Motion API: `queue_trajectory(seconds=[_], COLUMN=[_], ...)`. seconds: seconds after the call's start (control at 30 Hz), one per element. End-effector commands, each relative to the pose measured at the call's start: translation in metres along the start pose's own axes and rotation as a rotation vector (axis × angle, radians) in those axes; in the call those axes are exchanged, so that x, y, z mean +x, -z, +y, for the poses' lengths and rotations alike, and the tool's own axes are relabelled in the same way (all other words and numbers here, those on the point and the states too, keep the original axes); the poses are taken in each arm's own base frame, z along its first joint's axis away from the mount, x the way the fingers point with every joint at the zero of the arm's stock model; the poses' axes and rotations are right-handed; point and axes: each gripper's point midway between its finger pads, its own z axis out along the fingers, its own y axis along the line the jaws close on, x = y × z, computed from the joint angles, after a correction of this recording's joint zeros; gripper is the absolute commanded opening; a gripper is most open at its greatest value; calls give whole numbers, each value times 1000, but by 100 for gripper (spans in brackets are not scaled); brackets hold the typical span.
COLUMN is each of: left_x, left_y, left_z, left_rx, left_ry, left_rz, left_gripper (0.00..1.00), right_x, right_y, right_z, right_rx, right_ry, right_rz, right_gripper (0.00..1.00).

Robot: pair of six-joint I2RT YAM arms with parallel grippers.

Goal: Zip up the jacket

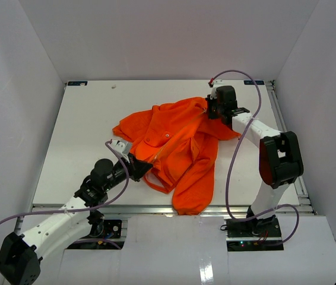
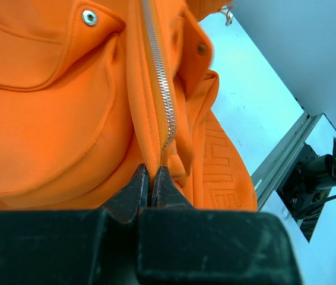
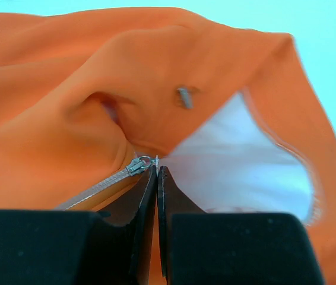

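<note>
Top external: left gripper (image 1: 146, 168) pinches the bright orange fabric jacket (image 1: 180, 142) taut at the hem while right gripper (image 1: 207, 110) clamps the silver zipper pull (image 3: 139, 164)

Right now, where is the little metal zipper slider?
In the right wrist view, the slider sits left of centre, at the tips of the right gripper, on the far edge of the jacket.

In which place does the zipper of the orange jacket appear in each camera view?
Top external: too small to make out on the jacket.
Left wrist: the zipper runs from the top edge down the centre, ending above the left claw.
Right wrist: lower left, rising to its slider at the right claw.
Shared landmark: the orange fabric.
</note>
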Motion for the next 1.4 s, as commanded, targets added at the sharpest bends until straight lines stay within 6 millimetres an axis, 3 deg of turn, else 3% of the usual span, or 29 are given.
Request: queue_trajectory(seconds=[0.0,0.3,0.53,0.67,0.8,0.9,1.03,1.3,1.37], left_x=[6,-12,-21,-40,-75,-98,-108,-113,-114], left_y=[7,16,6,5,14,22,21,1,-3], left_z=[6,33,67,89,117,139,160,158,146], left_rx=[-38,-205,-380,-475,-551,-623,-616,-517,-460], left_ry=[-1,17,21,21,33,34,75,36,34], left_rz=[15,-98,-139,-194,-257,-303,-318,-262,-249], left_gripper=[0,0,0,0,0,0,0,0,15], right_x=[-55,-94,-114,-116,-114,-109,-109,-127,-131], right_y=[2,-17,-16,-19,-16,-13,-11,-2,1], right_z=[-64,-136,-179,-194,-210,-217,-216,-191,-167], right_rx=[216,341,393,414,423,428,427,331,290], right_ry=[-12,-83,-153,-156,-186,-213,-226,-188,-159], right_rz=[-176,-225,-277,-278,-285,-291,-295,-324,-316], right_gripper=[8,8,8,8,8,8,8,8,9])
